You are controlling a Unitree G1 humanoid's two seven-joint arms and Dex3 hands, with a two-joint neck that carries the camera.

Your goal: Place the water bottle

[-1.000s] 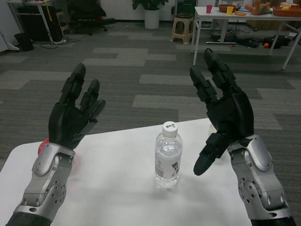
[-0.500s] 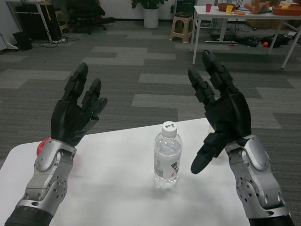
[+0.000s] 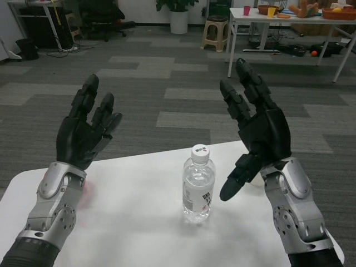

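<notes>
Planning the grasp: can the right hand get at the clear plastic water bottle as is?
Probably yes: the open right hand hovers just right of the upright clear plastic water bottle on the white table, nothing between them.

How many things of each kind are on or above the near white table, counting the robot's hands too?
Water bottle: 1
Black hands: 2, left hand and right hand
Red ball: 1
White cup: 1
Total: 5
</notes>
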